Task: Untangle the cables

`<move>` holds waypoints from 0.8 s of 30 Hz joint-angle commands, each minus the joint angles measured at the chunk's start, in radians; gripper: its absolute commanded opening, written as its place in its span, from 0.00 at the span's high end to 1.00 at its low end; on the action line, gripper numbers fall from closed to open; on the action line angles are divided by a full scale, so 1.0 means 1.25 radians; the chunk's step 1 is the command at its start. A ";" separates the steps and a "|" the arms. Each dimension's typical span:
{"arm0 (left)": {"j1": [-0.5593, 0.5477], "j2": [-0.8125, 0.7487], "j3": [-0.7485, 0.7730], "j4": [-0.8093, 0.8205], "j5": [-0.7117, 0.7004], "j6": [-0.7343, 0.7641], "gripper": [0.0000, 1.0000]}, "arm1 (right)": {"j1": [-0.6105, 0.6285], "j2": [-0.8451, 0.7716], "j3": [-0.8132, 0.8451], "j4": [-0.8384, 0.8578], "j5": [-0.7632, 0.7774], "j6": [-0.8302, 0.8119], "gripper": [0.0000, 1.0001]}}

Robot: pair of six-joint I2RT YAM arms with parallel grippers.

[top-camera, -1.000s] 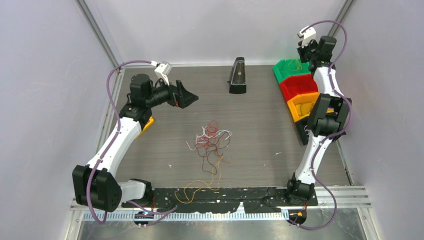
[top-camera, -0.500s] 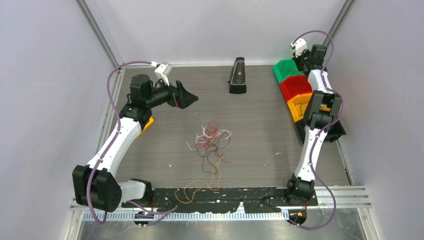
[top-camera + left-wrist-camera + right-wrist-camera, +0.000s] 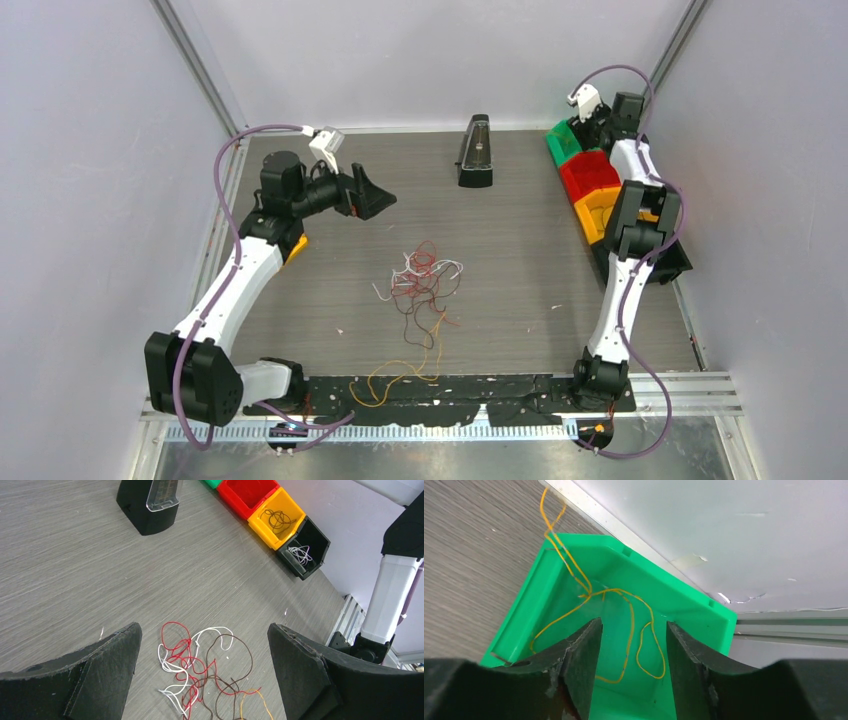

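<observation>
Your left gripper [image 3: 202, 630] hovers over the table's [image 3: 530, 290] far-left part, jaws spread wide and holding nothing. Below and ahead of it, the cables [image 3: 425, 280] lie mid-table as a loose knot of red, white and dark brown strands, with an orange-yellow strand [image 3: 395, 375] curling toward the near edge.

At the far-right corner, your right gripper [image 3: 634, 625] hangs over the green bin [image 3: 684, 587], jaws parted and clamping nothing. A yellow wire [image 3: 568, 558] lies inside that bin, one loop draped over its rim.

Along the right edge, the red bin [image 3: 590, 172], yellow bin [image 3: 287, 505] and black bin [image 3: 320, 537] sit in a row; the yellow holds a dark wire, the black a white one.
</observation>
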 commanded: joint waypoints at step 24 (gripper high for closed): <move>0.009 -0.055 -0.023 0.012 0.006 0.019 0.01 | 0.169 0.022 0.212 -0.268 0.221 -0.033 0.37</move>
